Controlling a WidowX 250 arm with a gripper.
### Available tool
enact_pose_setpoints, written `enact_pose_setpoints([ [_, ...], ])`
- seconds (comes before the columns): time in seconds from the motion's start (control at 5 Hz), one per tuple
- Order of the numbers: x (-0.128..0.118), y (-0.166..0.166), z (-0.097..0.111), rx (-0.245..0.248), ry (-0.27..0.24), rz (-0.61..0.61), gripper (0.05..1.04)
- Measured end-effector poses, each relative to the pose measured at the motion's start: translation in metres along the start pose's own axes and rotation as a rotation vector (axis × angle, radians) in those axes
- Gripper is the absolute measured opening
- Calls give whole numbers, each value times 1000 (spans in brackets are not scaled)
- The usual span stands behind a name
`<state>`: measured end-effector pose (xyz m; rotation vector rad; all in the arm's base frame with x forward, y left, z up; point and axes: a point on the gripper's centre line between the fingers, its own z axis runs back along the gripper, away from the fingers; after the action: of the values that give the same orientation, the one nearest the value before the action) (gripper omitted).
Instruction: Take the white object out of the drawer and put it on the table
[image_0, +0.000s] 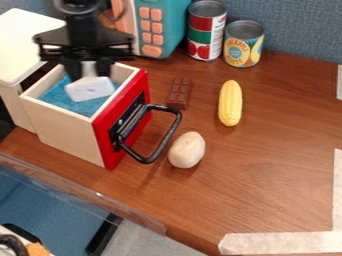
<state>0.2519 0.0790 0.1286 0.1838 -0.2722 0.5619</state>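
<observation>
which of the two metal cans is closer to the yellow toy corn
The shorter can with the yellow label; the taller red-and-green can stands farther from it.

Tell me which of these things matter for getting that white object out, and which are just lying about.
Part of the job:
- white object
- drawer
- table
- black gripper, at the drawer

Just lying about:
- chocolate bar
- corn cob
- egg-shaped thing
- red-and-green can
- yellow-labelled can
- teal toy
</observation>
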Motion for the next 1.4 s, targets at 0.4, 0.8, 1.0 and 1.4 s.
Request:
enact_pose_setpoints([
  [0.4, -43, -51, 19, -41, 31, -176, 387],
  [0.8, -79, -98, 12, -42, 52, -296, 387],
  [1.0, -96, -108, 6, -21, 61, -343, 387],
  [1.4, -105, -150, -63, 38, 86, -367, 387],
])
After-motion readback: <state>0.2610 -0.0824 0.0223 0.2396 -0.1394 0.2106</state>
